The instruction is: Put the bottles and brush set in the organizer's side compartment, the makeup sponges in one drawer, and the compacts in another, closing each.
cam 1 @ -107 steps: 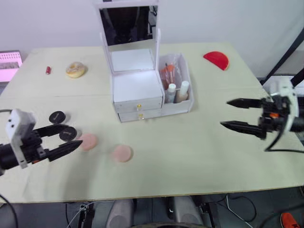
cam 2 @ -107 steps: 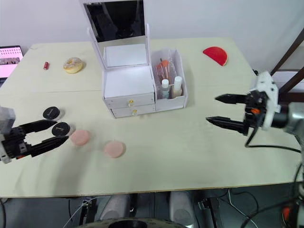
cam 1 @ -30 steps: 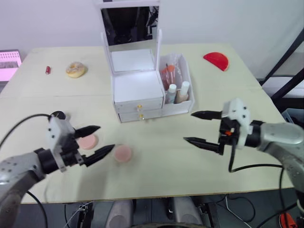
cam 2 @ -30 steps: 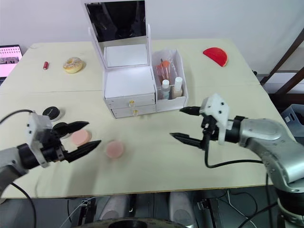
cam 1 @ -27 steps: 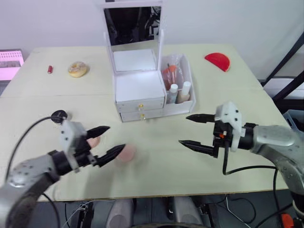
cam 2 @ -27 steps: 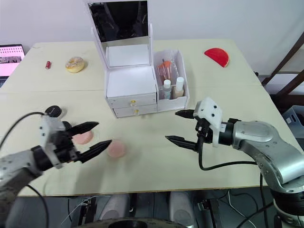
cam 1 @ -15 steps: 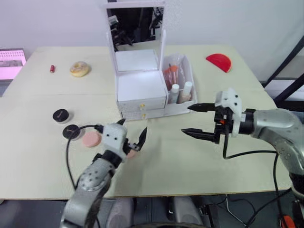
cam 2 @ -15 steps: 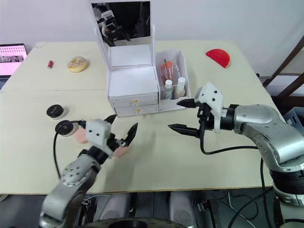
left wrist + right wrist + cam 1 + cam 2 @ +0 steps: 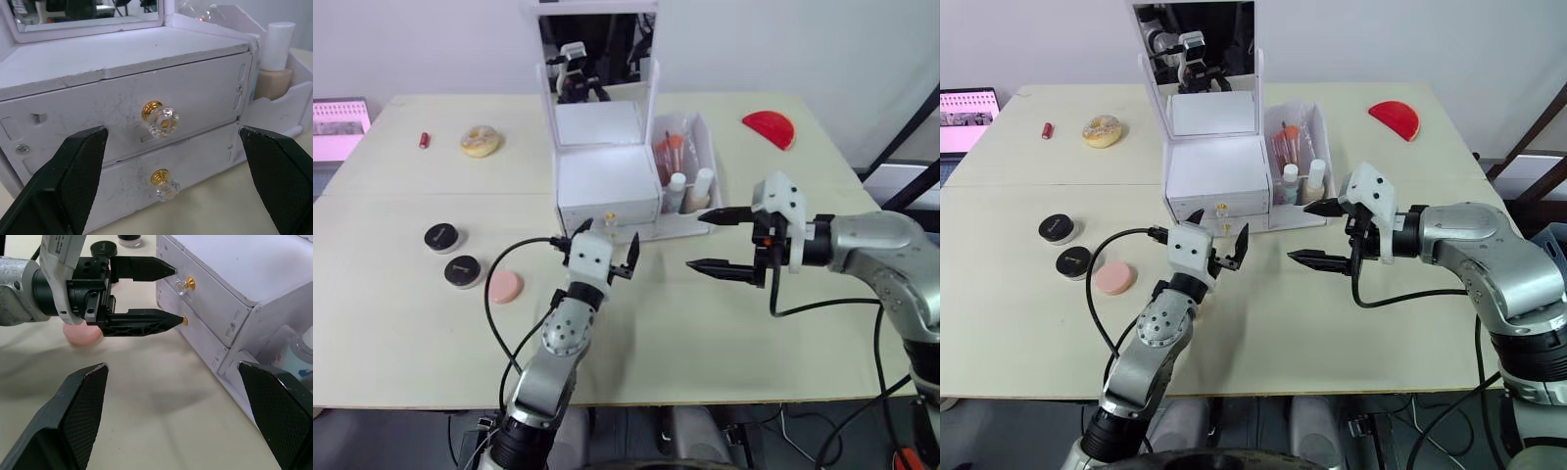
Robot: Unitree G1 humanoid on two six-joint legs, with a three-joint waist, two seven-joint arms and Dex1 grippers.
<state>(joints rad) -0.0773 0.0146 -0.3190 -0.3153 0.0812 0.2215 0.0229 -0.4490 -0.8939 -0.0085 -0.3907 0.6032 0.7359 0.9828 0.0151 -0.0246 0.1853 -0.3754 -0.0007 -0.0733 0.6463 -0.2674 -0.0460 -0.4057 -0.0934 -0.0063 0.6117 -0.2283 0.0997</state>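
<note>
a: where's my left gripper (image 9: 1217,238) right now?

b: i've got it just in front of the organizer (image 9: 1219,176), fingers spread wide and holding nothing. from its wrist camera the upper drawer knob (image 9: 163,120) sits between the two fingers, with the lower drawer knob (image 9: 165,187) beneath it. both drawers look shut.

a: and the right gripper (image 9: 1315,233)?

b: it hangs over the table (image 9: 1351,333) near the organizer's side compartment (image 9: 1300,166), jaws wide apart and empty. its wrist camera sees the left gripper's fingers at the drawer fronts.

a: what's in the side compartment?

b: i see two bottles (image 9: 1301,183) upright at the front and the brush set (image 9: 1284,144) in its clear bag behind them.

a: the rest of the task items?

b: one makeup sponge (image 9: 1115,277) lies on the table to the left of my left arm; a second pink one (image 9: 80,335) shows behind the left gripper in the right wrist camera. the two black compacts (image 9: 1065,245) sit just beyond the first sponge, close together.

a: anything else out there?

b: a donut (image 9: 1102,129), a small red tube (image 9: 1046,130), and a red half-round piece (image 9: 1395,119) at the far side.
</note>
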